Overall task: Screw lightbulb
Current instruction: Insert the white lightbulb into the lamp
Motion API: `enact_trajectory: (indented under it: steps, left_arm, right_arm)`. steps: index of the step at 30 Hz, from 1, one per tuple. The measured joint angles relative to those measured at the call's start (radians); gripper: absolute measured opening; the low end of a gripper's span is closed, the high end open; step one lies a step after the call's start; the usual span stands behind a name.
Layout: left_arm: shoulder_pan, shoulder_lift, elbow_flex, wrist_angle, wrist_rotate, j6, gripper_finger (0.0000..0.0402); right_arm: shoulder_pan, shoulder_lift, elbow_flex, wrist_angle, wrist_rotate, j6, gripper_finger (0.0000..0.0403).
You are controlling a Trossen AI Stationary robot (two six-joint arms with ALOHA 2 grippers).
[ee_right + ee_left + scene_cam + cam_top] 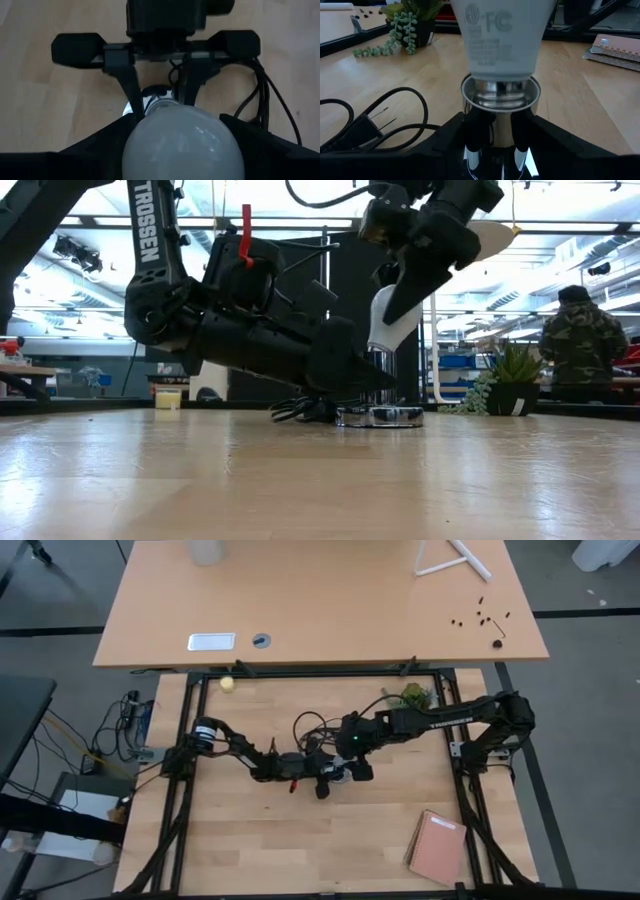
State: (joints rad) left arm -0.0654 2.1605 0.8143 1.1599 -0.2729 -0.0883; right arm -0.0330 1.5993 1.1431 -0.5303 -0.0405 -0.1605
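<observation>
The lightbulb (500, 40) sits in the socket (500, 95), left tool (495, 145) clamping socket, right tool (182, 145) clasping bulb.

My left arm lies low, stretched from the left side toward the middle of the worktop, its left hand (318, 776) nearly level and clamped on the socket (500, 95). My right arm reaches in from the right, elbow raised, wrist tipped downward, and the right hand (395, 305) comes from above with its fingers (107, 145) on either side of the lightbulb (390, 320), standing upright in that socket.
</observation>
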Motion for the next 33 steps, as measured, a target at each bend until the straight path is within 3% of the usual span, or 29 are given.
enact_trajectory:
  steps: [9, 20, 27, 33]
  left_arm:
    - [0.000, 0.000, 0.001, 0.000, 0.007, -0.018, 0.0190]
    - [-0.001, 0.000, 0.002, 0.004, 0.075, 0.005, 0.0190]
    - [-0.002, 0.000, 0.044, -0.045, 0.209, 0.006, 0.0190]
    - [-0.007, 0.000, 0.061, -0.078, 0.242, 0.034, 0.0190]
  right_arm:
    - [0.002, 0.018, 0.025, -0.030, 0.008, -0.009, 0.0284]
    - [0.013, 0.045, 0.208, -0.233, 0.023, 0.013, 0.0283]
    - [0.074, 0.189, 0.421, -0.478, 0.018, 0.031, 0.0283]
    - [0.111, 0.312, 0.563, -0.640, 0.021, -0.033, 0.0283]
